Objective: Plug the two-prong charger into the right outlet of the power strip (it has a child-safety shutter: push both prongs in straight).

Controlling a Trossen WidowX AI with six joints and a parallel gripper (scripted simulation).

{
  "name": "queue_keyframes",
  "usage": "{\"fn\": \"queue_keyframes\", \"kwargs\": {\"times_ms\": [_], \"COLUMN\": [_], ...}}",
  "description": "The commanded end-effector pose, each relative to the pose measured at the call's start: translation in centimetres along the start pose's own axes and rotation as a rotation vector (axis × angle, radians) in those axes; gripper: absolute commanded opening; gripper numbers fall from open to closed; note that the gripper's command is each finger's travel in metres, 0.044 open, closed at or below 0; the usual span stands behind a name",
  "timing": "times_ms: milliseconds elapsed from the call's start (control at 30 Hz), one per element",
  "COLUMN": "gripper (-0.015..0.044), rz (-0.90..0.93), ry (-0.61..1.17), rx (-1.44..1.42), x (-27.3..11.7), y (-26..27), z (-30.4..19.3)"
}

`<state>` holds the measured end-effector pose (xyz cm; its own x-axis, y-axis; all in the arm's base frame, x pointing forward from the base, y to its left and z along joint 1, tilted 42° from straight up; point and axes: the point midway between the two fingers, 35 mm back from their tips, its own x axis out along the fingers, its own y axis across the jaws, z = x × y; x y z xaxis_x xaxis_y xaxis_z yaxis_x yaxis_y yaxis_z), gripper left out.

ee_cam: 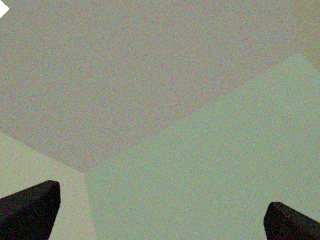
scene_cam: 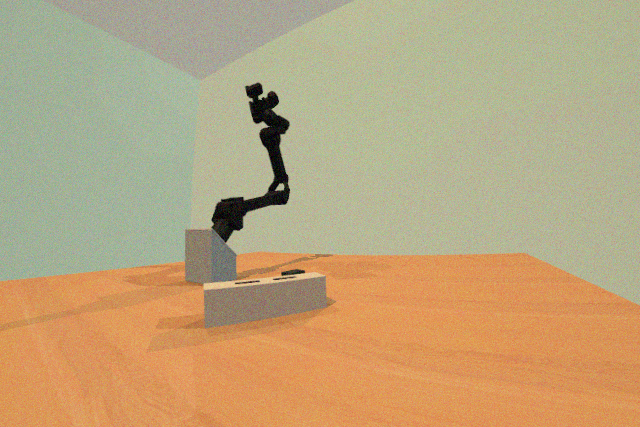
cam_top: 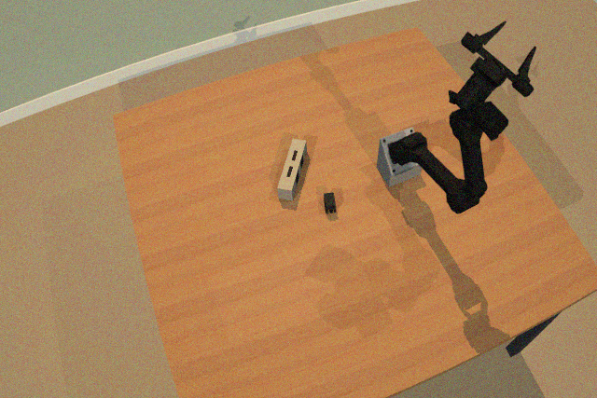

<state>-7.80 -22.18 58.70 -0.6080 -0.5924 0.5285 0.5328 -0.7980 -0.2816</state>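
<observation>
A small black charger [cam_top: 329, 202] [scene_cam: 293, 272] lies on the table beside the power strip; its small prongs seem to point to the lower edge of the top view. The pale box-shaped power strip [cam_top: 285, 187] [scene_cam: 266, 300] stands on the table with two dark outlet slots in its top face. Both slots look uncovered by any plug. My gripper [cam_top: 520, 34] [ee_cam: 167, 207] is wide open and empty, raised high and far from the charger and strip. The wrist view shows only its two fingertips against walls and ceiling.
The grey wedge-shaped arm base [cam_top: 406, 176] [scene_cam: 198, 257] is on the wooden table [cam_top: 231, 287] [scene_cam: 413, 360], to the right of the strip and charger in the top view. The arm is folded upward over the table's right part there, casting long shadows.
</observation>
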Motion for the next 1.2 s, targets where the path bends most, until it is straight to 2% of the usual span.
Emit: {"fn": "queue_keyframes", "kwargs": {"times_ms": [0,33,300,667,900,1167], "gripper": [0.0426,0.044,0.044,0.044,0.044,0.044], "rz": [0.002,0.01,0.202,0.488,0.733,1.018], "ry": [0.0,-0.001,-0.025,-0.065,-0.133,-0.219], "rx": [-0.001,-0.004,-0.081,-0.148,-0.262,-0.366], "x": [0.0,0.0,-0.8,-4.0,-8.0,-14.3], "y": [0.1,0.3,6.2,14.5,21.1,27.5], "z": [0.0,0.0,-0.3,-0.6,-1.3,-2.5]}}
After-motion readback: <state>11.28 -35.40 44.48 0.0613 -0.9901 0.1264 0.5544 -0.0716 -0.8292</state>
